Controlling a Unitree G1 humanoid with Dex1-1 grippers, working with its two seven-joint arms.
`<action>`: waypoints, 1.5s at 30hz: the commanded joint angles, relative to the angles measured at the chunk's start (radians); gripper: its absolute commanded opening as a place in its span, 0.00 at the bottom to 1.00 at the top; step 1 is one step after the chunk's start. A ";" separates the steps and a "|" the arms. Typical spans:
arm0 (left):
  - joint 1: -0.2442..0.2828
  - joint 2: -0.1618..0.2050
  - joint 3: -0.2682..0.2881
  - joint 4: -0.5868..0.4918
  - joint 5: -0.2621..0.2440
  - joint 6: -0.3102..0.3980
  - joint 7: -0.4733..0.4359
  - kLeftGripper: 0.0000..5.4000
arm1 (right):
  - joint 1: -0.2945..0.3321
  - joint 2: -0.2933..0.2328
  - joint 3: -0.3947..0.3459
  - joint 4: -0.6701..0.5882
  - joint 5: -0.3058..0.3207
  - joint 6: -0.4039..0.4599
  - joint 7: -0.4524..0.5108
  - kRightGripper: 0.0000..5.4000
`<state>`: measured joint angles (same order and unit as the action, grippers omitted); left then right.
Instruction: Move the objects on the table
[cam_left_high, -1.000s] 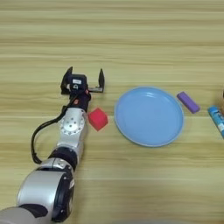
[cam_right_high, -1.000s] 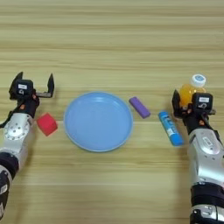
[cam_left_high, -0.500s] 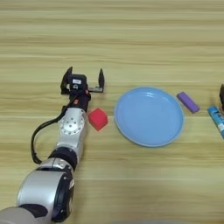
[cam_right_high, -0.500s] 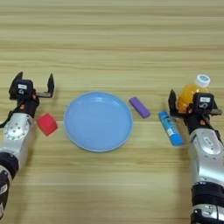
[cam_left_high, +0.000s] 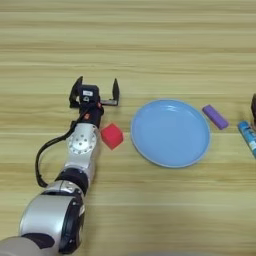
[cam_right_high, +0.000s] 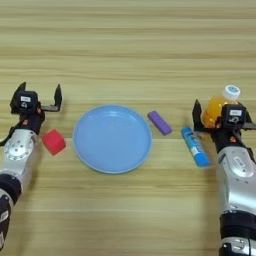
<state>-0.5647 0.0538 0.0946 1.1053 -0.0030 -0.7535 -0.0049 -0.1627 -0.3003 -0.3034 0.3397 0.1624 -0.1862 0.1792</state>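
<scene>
Left eye view shows the wide light wood-grain table (cam_left_high: 150, 45) with the left gripper (cam_left_high: 95, 92) held above it at picture left, its two black fingers spread wide apart and holding nothing. The small red cube (cam_left_high: 111, 136) lies just beside that arm's silver wrist, on its right side, below and a little right of the fingers, apart from them. A round light-blue plate (cam_left_high: 170, 132) sits right of the cube, near it without touching.

The short purple bar (cam_right_high: 159, 122) lies slanted on the wood just off the plate's upper right rim, between the plate and a blue-and-white tube (cam_right_high: 195, 146). The tube also lies slanted on the wood, its lower end pointing toward the bottom right, close to the right arm.

At the far right, the right gripper (cam_right_high: 220, 112) reaches the small orange-drink bottle with a white cap (cam_right_high: 218, 104). One black finger stands at the bottle's left side and the gripper body covers its lower right part, so the jaws bracket the bottle; whether they press it cannot be told. The bottle leans, its white cap pointing up and to the right, above the gripper. The right arm's silver forearm runs down from there to the bottom edge.
</scene>
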 joint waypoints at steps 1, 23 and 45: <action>-0.012 0.006 -0.002 0.006 0.011 -0.007 0.001 1.00 | 0.043 0.006 0.010 -0.044 -0.002 0.009 0.001 0.99; -0.016 0.004 -0.001 0.008 0.010 -0.005 0.001 1.00 | 0.304 0.029 0.022 -0.262 0.024 0.089 0.022 0.99; -0.013 0.001 -0.004 0.003 0.014 -0.007 0.006 1.00 | 0.377 0.047 0.089 -0.335 0.033 0.181 0.074 0.99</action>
<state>-0.5649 0.0546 0.0941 1.1065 -0.0029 -0.7538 -0.0041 0.2298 -0.2562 -0.2201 -0.0162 0.1987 -0.0112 0.2483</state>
